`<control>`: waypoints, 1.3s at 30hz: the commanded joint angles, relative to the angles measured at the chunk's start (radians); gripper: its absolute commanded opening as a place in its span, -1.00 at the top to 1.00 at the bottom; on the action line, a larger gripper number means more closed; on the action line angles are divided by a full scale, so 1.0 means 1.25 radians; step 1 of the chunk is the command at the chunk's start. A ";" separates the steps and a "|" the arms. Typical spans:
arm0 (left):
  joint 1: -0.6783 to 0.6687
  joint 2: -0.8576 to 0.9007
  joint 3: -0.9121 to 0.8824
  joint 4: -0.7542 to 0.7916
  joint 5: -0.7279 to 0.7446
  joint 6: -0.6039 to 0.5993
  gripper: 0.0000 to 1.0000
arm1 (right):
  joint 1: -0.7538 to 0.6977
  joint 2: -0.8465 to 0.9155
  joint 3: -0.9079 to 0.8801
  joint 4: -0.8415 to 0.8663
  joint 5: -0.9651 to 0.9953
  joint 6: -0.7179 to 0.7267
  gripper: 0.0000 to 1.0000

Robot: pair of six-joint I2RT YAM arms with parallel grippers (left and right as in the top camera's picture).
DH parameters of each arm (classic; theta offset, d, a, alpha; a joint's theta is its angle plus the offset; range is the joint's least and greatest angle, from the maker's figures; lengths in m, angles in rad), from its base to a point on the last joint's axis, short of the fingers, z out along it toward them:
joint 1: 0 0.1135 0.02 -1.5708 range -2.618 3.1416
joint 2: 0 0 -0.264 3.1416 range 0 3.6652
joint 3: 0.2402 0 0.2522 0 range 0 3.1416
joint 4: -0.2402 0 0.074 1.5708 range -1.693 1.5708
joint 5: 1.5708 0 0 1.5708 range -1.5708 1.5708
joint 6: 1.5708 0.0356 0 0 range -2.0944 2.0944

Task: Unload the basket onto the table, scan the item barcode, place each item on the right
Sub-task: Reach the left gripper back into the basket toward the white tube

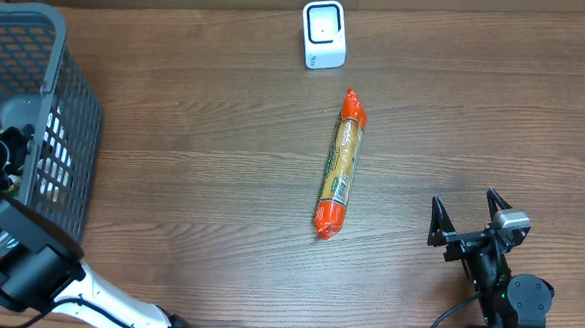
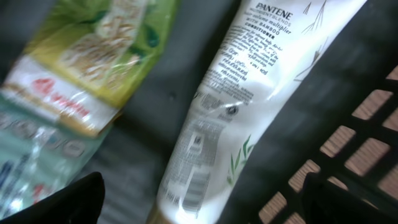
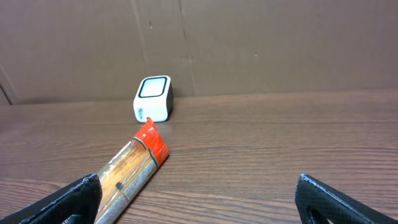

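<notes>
The white barcode scanner [image 1: 324,34] stands at the table's far edge, also visible in the right wrist view [image 3: 153,98]. An orange-ended tubular pack [image 1: 339,164] lies on the wood in the middle, pointing toward the scanner. My right gripper [image 1: 465,216] rests near the front right, open and empty [image 3: 196,199]; the pack [image 3: 134,168] lies ahead of its left finger. My left gripper [image 2: 205,196] is down inside the grey basket [image 1: 75,125], open, its fingers either side of a white Pantene tube [image 2: 236,106] with its barcode [image 2: 194,180] facing up.
A green and white snack packet [image 2: 81,74] lies beside the tube on the basket floor. The basket's dark lattice wall [image 2: 348,155] runs close to the left gripper's right finger. A cardboard wall [image 3: 249,43] backs the table.
</notes>
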 commanded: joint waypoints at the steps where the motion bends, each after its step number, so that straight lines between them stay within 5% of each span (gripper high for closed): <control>1: -0.022 0.048 -0.004 0.011 -0.030 0.056 -0.86 | -0.001 -0.007 -0.009 0.005 0.006 -0.002 -1.00; 7: -0.044 0.109 -0.004 0.014 -0.082 0.056 -0.81 | -0.001 -0.007 -0.009 0.005 0.006 -0.002 -1.00; 10: -0.048 0.124 -0.004 0.014 -0.087 0.057 -0.63 | -0.001 -0.007 -0.009 0.005 0.006 -0.002 -1.00; 18: -0.049 0.124 -0.001 0.006 -0.085 0.057 0.89 | -0.001 -0.007 -0.009 0.005 0.006 -0.002 -1.00; 39: -0.051 -0.075 0.461 -0.212 0.014 -0.082 0.92 | -0.001 -0.007 -0.009 0.005 0.006 -0.002 -1.00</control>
